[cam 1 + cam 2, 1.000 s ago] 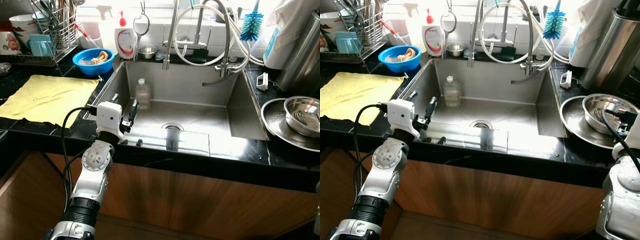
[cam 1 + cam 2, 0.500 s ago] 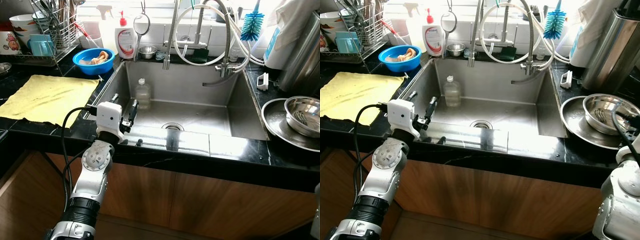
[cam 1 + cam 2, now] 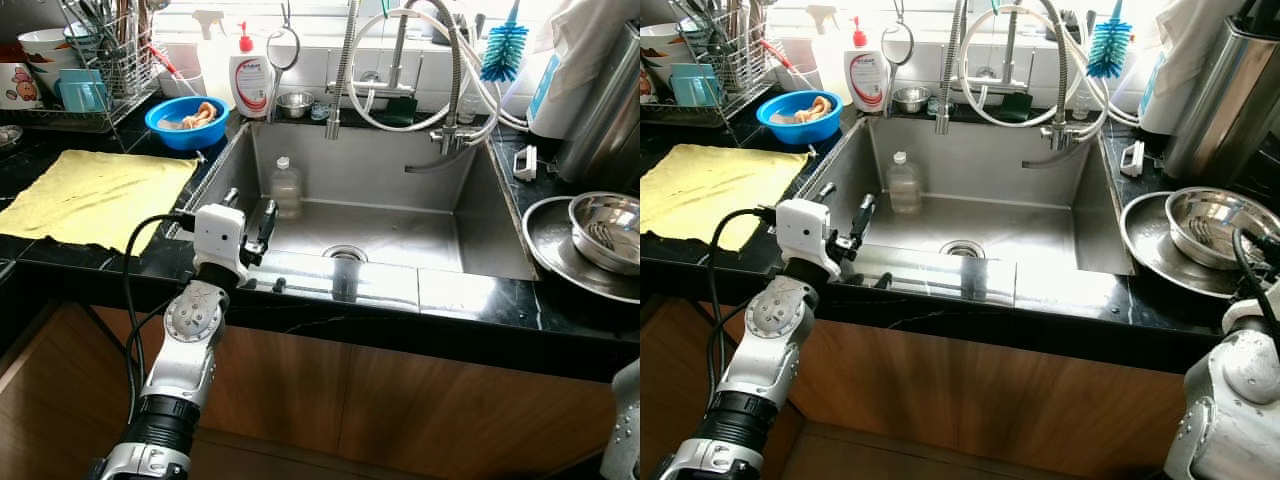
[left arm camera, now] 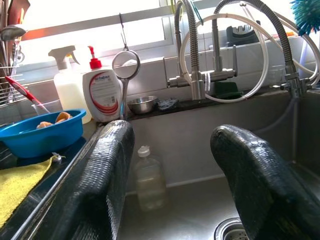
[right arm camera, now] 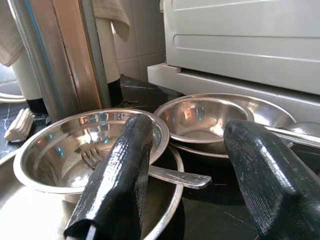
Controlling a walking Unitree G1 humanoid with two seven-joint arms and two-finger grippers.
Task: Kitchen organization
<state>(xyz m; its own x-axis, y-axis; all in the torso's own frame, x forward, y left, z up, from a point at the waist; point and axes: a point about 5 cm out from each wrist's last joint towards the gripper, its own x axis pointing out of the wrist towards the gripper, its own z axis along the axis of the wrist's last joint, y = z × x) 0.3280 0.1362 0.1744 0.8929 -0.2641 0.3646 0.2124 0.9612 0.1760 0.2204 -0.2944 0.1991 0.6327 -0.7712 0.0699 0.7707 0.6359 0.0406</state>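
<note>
A clear plastic bottle (image 3: 286,187) stands upright in the steel sink (image 3: 480,215), by its back left wall. My left gripper (image 3: 250,208) hovers over the sink's front left rim, open and empty, and points toward the bottle (image 4: 148,180). On the counter to the right, a steel bowl (image 3: 607,228) rests on a round steel plate (image 3: 548,240). My right gripper (image 5: 190,127) is open just in front of that bowl (image 5: 60,150), which holds a fork (image 5: 165,172). A second steel bowl (image 5: 220,117) lies behind it. My right arm (image 3: 1230,400) rises at the lower right.
A yellow cloth (image 3: 95,195) lies on the black counter to the left, with a blue bowl (image 3: 188,120), a dish rack (image 3: 90,60) and a soap dispenser (image 3: 250,80) behind it. The faucet and hoses (image 3: 400,70) arch over the sink. A tall steel container (image 3: 605,110) stands at the right.
My right arm has moved a little further into view at the right edge. The left gripper and the bottle stay where they were.
</note>
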